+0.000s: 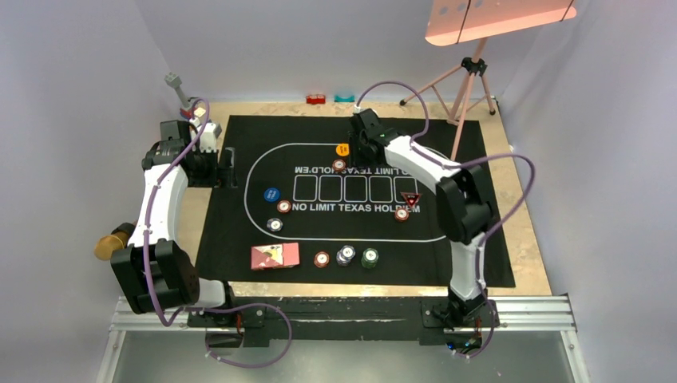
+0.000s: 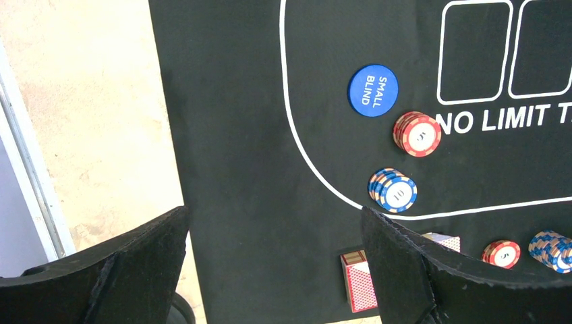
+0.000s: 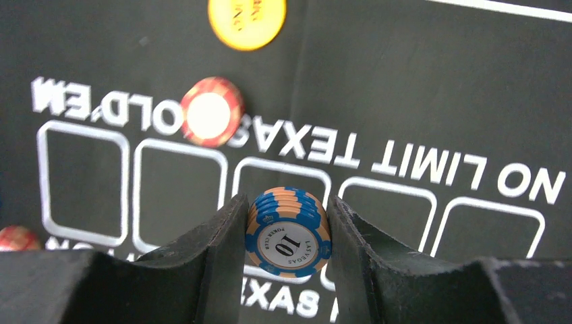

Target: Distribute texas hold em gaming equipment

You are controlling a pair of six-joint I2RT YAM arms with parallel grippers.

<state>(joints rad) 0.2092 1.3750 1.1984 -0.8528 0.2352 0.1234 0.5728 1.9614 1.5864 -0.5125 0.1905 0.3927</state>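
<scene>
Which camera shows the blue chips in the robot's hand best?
The right wrist camera. The held blue chips sit big in the middle, a 10 on top, pinched by the right hand. From the top camera that hand hides them. The left wrist camera shows only other chips.

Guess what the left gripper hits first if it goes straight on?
Probably the bare black mat, just outside the white oval line. A card box also lies partly ahead of the open left gripper, though depth is unclear.
</scene>
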